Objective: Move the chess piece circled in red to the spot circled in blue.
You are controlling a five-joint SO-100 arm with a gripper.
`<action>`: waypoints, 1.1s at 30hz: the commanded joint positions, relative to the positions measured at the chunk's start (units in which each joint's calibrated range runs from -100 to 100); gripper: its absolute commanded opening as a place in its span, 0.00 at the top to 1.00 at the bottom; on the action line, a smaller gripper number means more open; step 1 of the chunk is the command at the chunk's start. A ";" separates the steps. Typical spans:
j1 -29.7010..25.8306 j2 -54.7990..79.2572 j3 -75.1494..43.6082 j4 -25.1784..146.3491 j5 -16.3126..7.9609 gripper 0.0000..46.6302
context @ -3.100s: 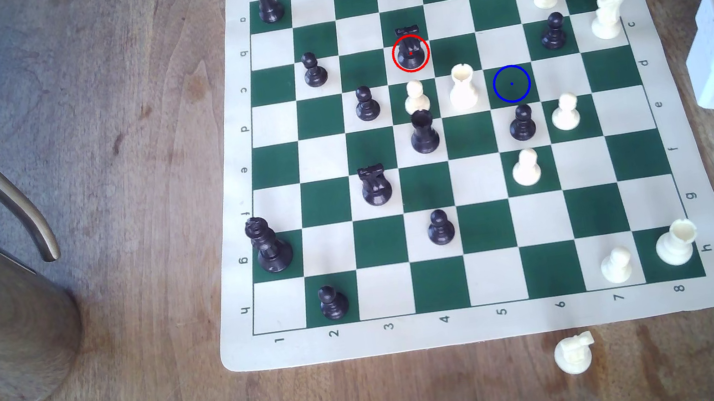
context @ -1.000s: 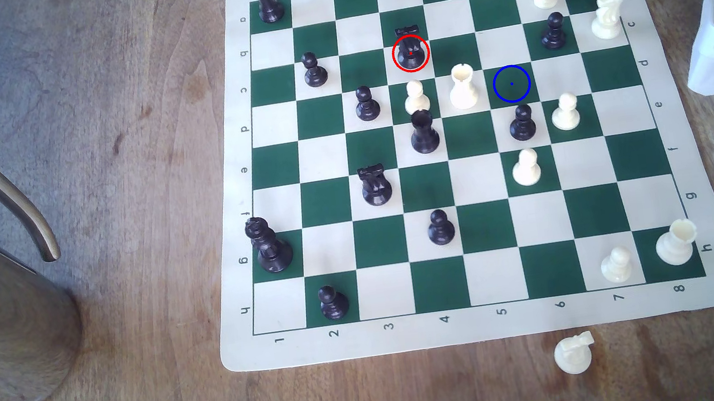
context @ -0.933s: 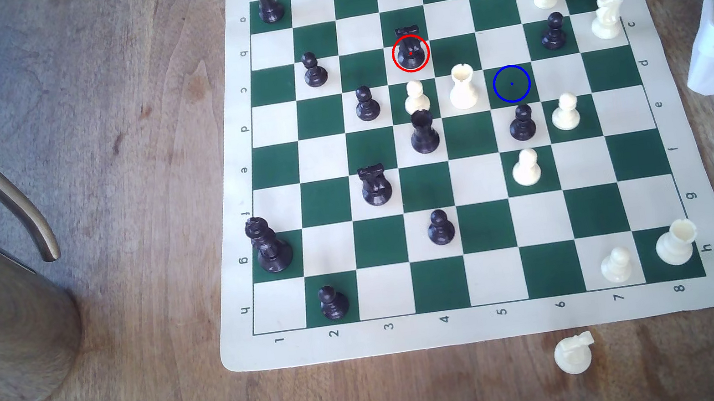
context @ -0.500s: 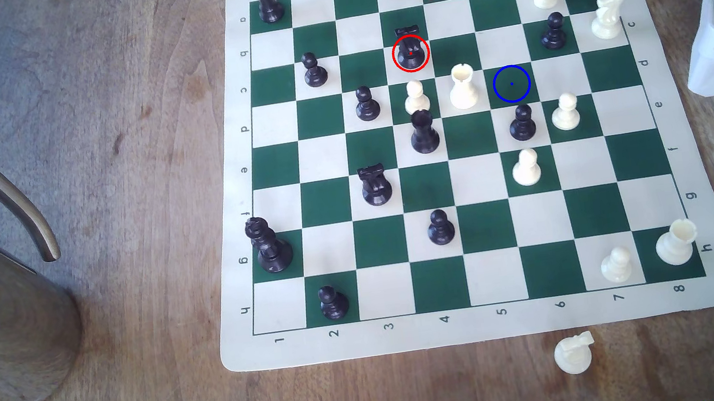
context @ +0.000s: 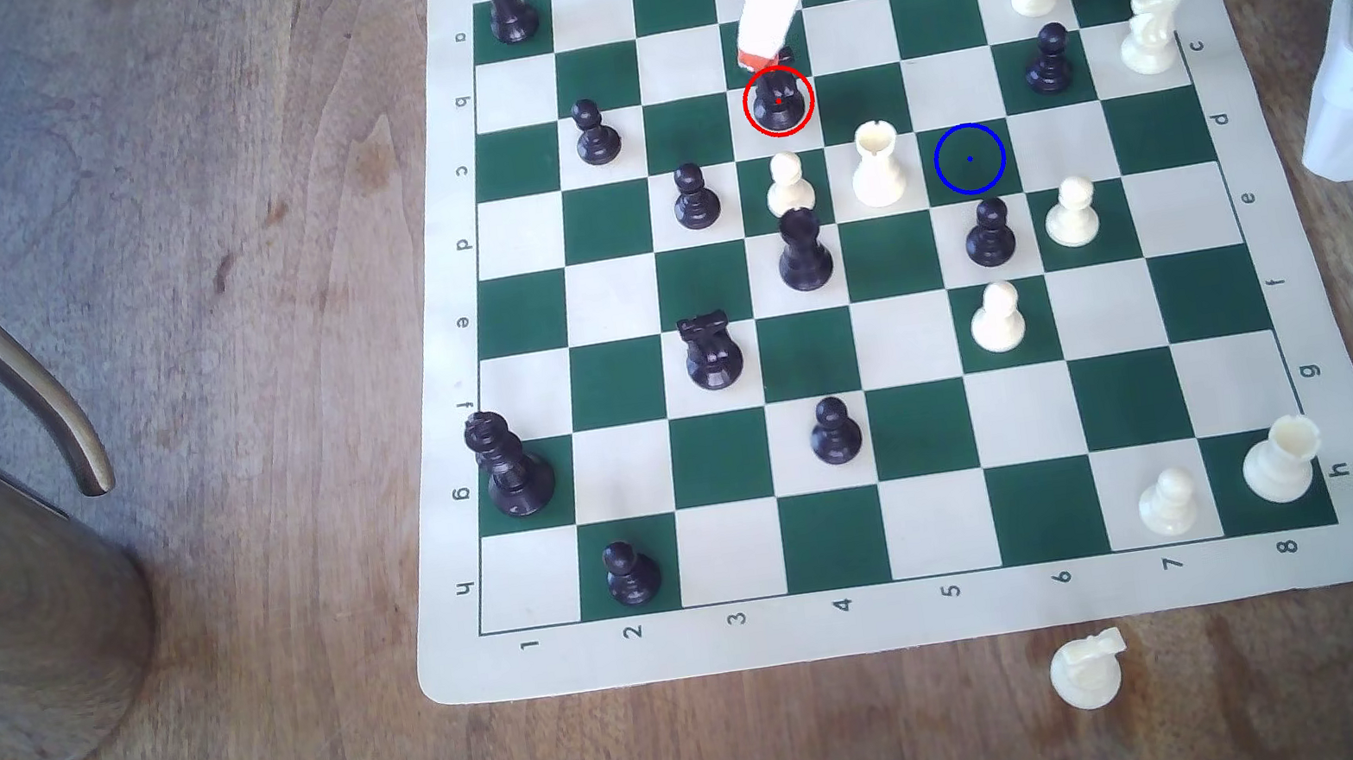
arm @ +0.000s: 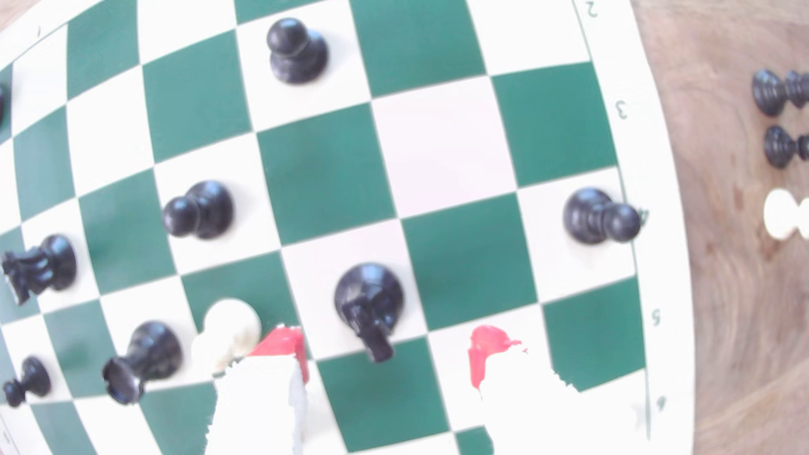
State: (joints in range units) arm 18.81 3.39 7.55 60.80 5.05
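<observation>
Exterior cam: high, steep look-down, takes in whole board (context: 911, 611) plus surface. Wrist cam: close above board, looking past red-tipped fingers (arm: 280, 343). Shared: circled knight (context: 778, 102) area.

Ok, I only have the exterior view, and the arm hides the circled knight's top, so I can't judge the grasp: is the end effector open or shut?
Observer: Open. In the wrist view the end effector has its red fingertips spread, with a wide gap.
Operator: Is the black knight between them?
Observer: Its head lines up with the gap, and neither tip touches the black knight.
Operator: Anything close to a finger?
Observer: A white pawn sits right beside one tip. I cannot tell whether they touch.
</observation>
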 commanded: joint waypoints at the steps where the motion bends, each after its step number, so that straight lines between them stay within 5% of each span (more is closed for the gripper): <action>1: 0.48 -0.25 -5.19 -0.76 0.34 0.61; 6: 0.40 1.36 -5.10 -1.83 0.15 0.67; 33: -3.36 4.93 1.16 -5.19 -2.20 0.69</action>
State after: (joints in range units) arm 15.27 9.51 8.63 56.49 3.05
